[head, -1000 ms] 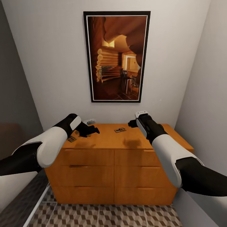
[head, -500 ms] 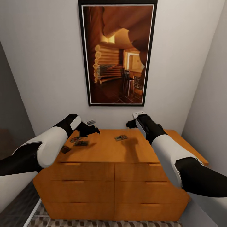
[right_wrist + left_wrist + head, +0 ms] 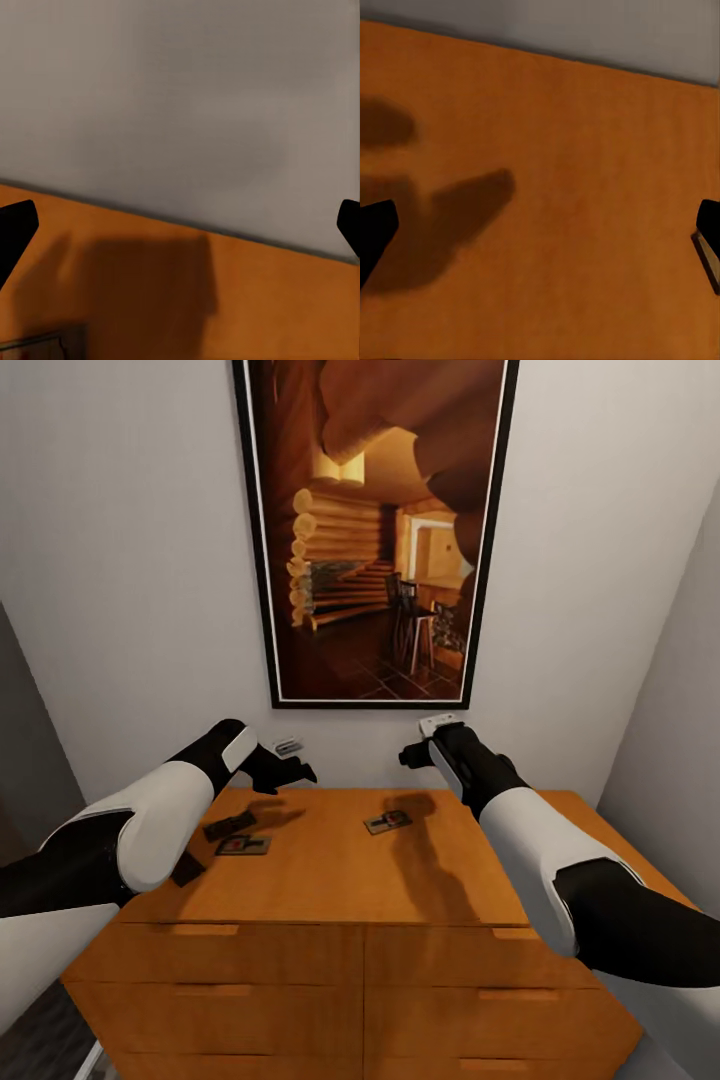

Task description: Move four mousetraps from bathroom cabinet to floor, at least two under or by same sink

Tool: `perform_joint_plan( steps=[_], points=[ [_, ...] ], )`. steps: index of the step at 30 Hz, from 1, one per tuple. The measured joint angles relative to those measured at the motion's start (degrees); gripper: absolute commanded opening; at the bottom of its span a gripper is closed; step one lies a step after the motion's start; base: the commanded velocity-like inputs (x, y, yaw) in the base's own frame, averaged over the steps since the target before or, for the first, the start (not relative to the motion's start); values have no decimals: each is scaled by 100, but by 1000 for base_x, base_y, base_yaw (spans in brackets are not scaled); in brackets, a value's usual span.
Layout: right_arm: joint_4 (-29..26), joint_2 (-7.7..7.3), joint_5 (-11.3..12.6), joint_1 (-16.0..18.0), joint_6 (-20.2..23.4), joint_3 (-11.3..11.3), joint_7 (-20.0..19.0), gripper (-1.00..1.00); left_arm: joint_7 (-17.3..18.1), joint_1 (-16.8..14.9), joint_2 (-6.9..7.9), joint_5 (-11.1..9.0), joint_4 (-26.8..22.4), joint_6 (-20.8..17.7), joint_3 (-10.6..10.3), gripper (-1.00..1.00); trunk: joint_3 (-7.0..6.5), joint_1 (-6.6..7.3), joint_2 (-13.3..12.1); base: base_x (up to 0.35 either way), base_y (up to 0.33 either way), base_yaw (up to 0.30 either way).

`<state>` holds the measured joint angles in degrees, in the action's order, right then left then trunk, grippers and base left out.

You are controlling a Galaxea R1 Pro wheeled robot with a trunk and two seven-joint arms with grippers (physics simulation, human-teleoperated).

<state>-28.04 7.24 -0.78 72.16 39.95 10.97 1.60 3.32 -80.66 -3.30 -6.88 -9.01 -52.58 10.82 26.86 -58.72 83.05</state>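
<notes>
Head view: four mousetraps are seen lying on the cabinet top, three just below the left claw, one below the right claw.

Left wrist view: the left claw is held spread, empty.

Right wrist view: the right claw is likewise spread, empty.

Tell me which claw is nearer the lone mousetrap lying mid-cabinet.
Right. The right claw hovers just behind and above the lone mousetrap on the cabinet. The left claw hangs farther off toward the robot's left, closer to the other traps.
</notes>
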Motion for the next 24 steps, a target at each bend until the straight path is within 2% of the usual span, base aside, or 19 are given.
perform_joint_plan(
  steps=[5,6,8,14,17,18,21,24],
  points=[
    [0,-13,1,-4,3,252,-8,100,68,0,-6,-75,-20,-30,8,100,0,0,0,27,0,0],
    [-1,-19,3,-4,7,342,-18,100,128,0,-9,-122,-20,-40,8,100,0,-1,0,8,0,0],
    [-4,-82,11,-5,35,679,-319,100,346,0,-9,-192,-16,-209,2,100,0,-1,-1,5,0,0],
    [-54,-365,-4,-6,68,1719,-1700,100,878,0,1,-254,-17,-488,-10,100,0,-1,-1,2,0,0],
    [-186,-599,-11,-7,70,2171,-2538,100,1119,1,5,-264,-7,-541,-22,100,0,-1,-1,0,0,0],
    [-327,-763,-18,-7,72,2380,-3072,100,1260,1,3,-272,4,-563,-29,100,0,0,0,0,0,0],
    [-590,-996,-23,-7,74,2587,-3785,100,1470,1,-4,-274,21,-585,-43,100,0,0,0,0,0,0],
    [-826,-1202,-28,-7,73,2703,-4283,100,1711,1,-8,-278,39,-601,-51,100,0,0,0,0,0,0]
  ],
)
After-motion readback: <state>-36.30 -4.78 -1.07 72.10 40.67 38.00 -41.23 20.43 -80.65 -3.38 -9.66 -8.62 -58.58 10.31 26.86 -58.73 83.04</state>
